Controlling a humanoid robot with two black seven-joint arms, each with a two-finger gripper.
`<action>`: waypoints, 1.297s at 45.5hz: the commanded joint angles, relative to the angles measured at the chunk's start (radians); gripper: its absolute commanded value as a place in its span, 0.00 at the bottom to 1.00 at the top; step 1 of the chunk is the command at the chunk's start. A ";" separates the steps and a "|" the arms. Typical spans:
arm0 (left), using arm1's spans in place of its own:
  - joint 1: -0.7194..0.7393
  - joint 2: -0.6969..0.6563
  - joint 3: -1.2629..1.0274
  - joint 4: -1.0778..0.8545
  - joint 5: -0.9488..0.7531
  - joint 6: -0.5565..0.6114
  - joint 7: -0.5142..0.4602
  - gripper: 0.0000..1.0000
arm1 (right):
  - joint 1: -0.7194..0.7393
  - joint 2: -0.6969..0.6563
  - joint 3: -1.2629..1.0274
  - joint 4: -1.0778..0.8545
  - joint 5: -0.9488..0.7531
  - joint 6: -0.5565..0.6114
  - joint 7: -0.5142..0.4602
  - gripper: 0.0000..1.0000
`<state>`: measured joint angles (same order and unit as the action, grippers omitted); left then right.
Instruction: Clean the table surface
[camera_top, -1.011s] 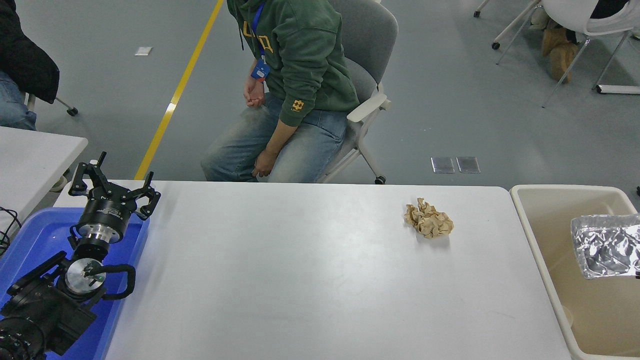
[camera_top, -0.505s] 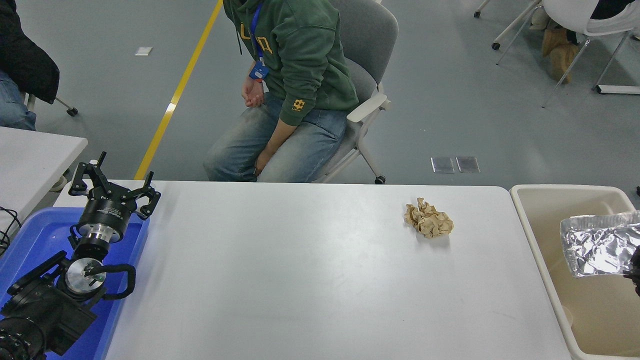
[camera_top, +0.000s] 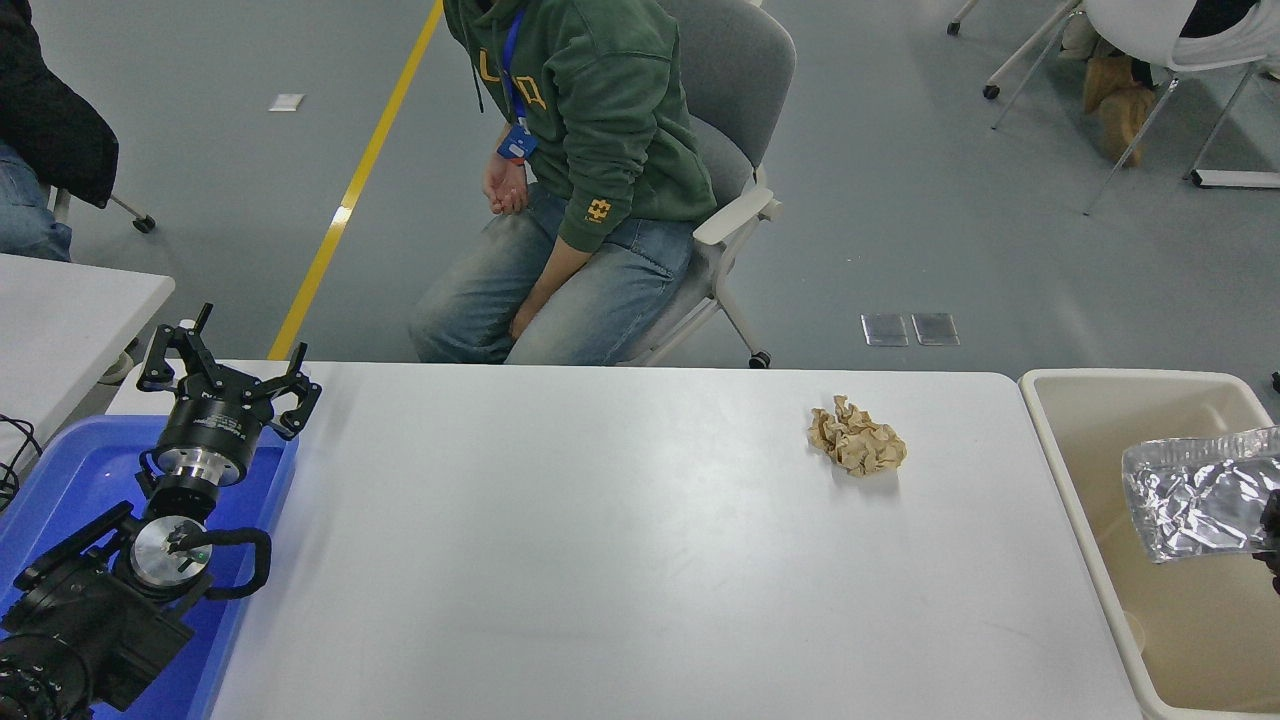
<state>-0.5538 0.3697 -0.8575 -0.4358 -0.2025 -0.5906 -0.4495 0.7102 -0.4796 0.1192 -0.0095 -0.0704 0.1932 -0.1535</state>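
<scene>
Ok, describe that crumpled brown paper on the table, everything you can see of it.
The crumpled brown paper is a tan, kraft-looking wad, scrunched into an irregular lump with sharp creases and a few peaks sticking up. It lies alone on the white table surface, toward the far right corner, casting a small shadow. Nothing but the tabletop touches it. The beige bin stands apart to its right.

Desk surface (camera_top: 600, 560): broad, matte white, round-cornered, lying level; a crumpled brown paper wad (camera_top: 857, 436) is sitting near its far right corner.
</scene>
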 joint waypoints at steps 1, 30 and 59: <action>0.000 0.000 0.000 0.000 0.000 0.000 0.000 1.00 | -0.008 0.009 0.013 -0.001 0.003 -0.012 -0.001 1.00; 0.000 0.000 0.000 0.000 0.000 0.000 0.000 1.00 | 0.029 -0.002 0.007 -0.033 0.003 -0.037 0.000 1.00; 0.000 0.000 0.000 0.000 0.000 0.000 0.000 1.00 | 0.041 -0.172 0.097 0.204 0.000 0.015 0.325 1.00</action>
<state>-0.5538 0.3697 -0.8575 -0.4360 -0.2025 -0.5906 -0.4494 0.7476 -0.5637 0.1794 0.0190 -0.0674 0.1960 0.0186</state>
